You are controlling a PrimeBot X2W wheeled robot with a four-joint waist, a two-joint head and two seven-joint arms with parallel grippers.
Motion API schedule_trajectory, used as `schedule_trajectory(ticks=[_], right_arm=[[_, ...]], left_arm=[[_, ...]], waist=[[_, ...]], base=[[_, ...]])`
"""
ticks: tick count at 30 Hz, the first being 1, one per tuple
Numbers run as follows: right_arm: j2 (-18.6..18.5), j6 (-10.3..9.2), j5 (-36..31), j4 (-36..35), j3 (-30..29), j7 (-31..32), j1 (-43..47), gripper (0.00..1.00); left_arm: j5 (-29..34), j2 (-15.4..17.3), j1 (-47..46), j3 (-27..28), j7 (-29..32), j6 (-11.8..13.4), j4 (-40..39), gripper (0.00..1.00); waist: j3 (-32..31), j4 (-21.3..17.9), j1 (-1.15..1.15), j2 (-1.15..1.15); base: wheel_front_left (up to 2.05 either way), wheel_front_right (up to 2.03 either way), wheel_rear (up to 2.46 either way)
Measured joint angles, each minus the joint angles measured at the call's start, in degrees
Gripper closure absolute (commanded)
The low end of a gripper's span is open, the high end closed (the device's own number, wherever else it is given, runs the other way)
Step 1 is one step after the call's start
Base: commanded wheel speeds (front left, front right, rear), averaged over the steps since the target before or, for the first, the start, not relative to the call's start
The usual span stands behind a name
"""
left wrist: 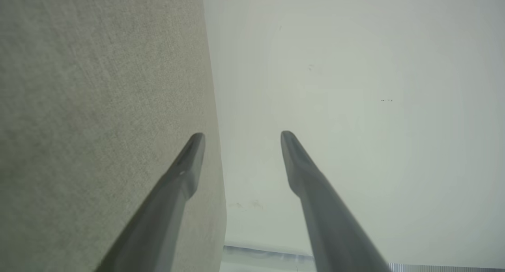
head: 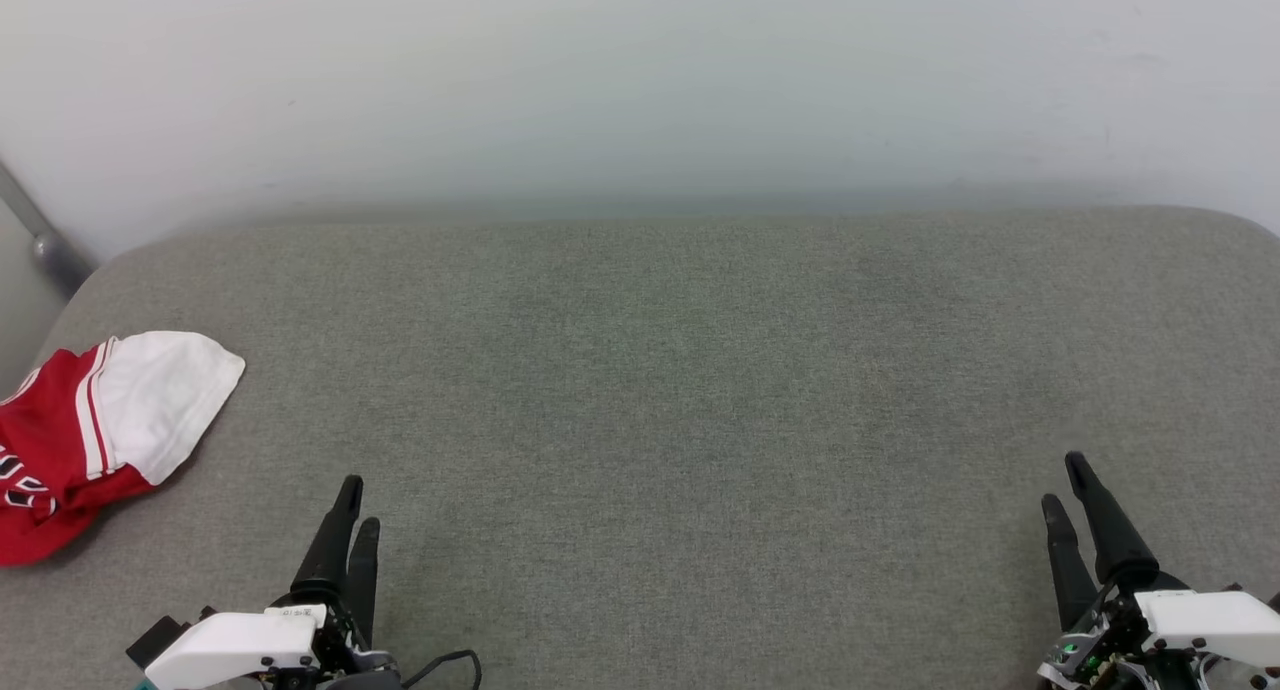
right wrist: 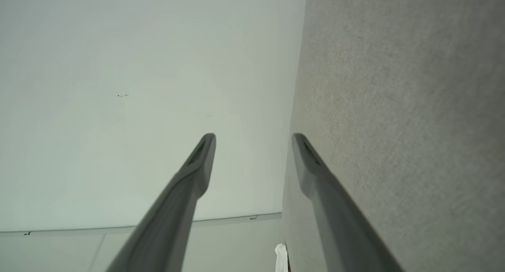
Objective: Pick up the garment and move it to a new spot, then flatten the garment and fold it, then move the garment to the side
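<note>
Head view: the garment (head: 70, 440) lies crumpled at the far left edge of the grey fabric surface (head: 680, 390), partly cut off by the frame. It is a red T-shirt with one white sleeve turned towards the middle of the surface and a red-and-white stripe trim where the sleeve meets the body. Black letters (head: 22, 482) with white outlines show on its left part, but they are creased and cropped, so no word can be read. No brand mark is legible on it.

The left gripper (head: 359, 505) sits at the lower left, near the garment but apart from it. The right gripper (head: 1062, 481) sits at the lower right, well apart from the shirt, with bare fabric between the two. Both have white wrist housings, and a dark cable (head: 445, 662) loops beside the left one. Small print on the left housing is too small to read.

Each wrist view shows the two dark fingers spread wide, left (left wrist: 185, 173) and right (right wrist: 197, 165), with nothing between them; both grippers hold nothing.

A plain pale wall (head: 640, 80) rises behind the surface, and a grey metal pole (head: 45, 245) slants down at the left corner beyond the shirt. Nothing lies between either gripper and the garment. A small white scrap (right wrist: 281, 256) shows at the bottom of the right wrist view; what it is cannot be told.
</note>
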Motion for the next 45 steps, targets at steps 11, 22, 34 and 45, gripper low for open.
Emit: schedule_trajectory(ticks=[11, 22, 34, 45], right_arm=[[0.0, 0.00, -6.0, -1.2, -0.4, -3.0, 1.3, 0.00], [0.1, 0.00, -19.9, -6.1, -1.2, -5.8, 1.7, 0.00], [0.1, 0.00, -37.3, -11.3, 0.5, -8.5, 3.7, 0.00], [0.1, 0.00, -49.4, -13.6, 1.7, -10.6, 5.0, 0.00]], left_arm=[[5.9, 0.0, 0.7, 0.1, -3.1, 1.3, -2.8, 0.00], [19.9, 0.0, 1.0, -1.9, -5.7, 6.0, -7.8, 0.00], [36.1, 0.0, 1.5, -4.7, -8.3, 9.7, -10.0, 0.00], [46.8, 0.7, 2.1, -7.5, -10.6, 12.9, -11.5, 0.00]], waist=[[0.1, 0.0, 0.00, 0.00], [0.2, 0.1, 0.00, 0.00], [0.5, 0.1, 0.00, 0.00], [0.5, 0.3, 0.00, 0.00]], base=[[0.00, 0.00, 0.00], [0.00, 0.00, 0.00], [0.00, 0.00, 0.00], [0.00, 0.00, 0.00]])
